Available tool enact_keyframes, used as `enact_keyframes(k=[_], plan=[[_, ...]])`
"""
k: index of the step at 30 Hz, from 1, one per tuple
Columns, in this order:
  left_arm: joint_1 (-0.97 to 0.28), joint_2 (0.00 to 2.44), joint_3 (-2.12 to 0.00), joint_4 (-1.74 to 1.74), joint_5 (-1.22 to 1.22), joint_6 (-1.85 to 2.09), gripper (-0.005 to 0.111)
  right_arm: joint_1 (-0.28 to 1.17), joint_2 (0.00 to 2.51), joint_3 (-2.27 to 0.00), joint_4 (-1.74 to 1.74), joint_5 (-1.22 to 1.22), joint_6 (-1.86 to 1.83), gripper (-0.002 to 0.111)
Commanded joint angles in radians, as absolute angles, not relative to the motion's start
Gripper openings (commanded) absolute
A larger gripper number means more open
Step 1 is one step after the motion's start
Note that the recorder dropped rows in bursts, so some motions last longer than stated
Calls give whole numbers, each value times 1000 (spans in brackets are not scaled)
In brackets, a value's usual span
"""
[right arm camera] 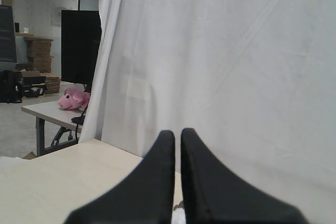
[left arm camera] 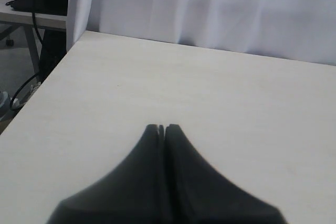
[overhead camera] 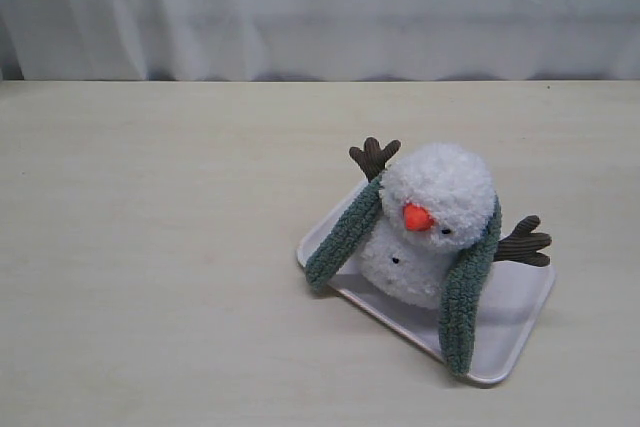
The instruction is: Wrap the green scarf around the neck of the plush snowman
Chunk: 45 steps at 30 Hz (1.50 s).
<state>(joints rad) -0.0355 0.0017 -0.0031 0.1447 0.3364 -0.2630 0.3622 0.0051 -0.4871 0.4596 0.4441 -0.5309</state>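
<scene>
From the outside camera we see the snowman [overhead camera: 432, 222] sitting on a white tray [overhead camera: 520, 307], toward the right side of the bench [overhead camera: 150, 247]. His orange nose [overhead camera: 417, 216] points down and a little left, and his head leans forward over his body. The green scarf [overhead camera: 465, 297] is behind his neck, and its two ends hang down in front, one on each side. One end lies over the tray's left edge and touches the bench. The other end reaches almost to the tray's front edge. His two brown twig arms [overhead camera: 524, 243] stick out on both sides. We see no arm of the robot in this view.

The wrist cameras show us what that view does not. The left end effector [left arm camera: 161, 127] has its two black fingers pressed together, holding nothing, over bare bench. The right end effector [right arm camera: 177, 134] is almost shut, with only a thin gap, and holds nothing. Behind it hangs a white curtain [right arm camera: 236, 66], and far off a pink plush toy [right arm camera: 73, 99] lies on another table. Neither wrist camera shows the snowman clearly.
</scene>
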Motion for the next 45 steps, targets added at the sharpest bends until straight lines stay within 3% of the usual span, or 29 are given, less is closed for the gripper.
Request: enact_keyframes(k=[1, 45], plan=[[-36, 0, 0, 146, 327, -258, 0, 363, 0, -482, 459, 442, -527, 4], [-36, 0, 0, 146, 328, -126, 0, 321, 0, -482, 410, 442, -528, 4]])
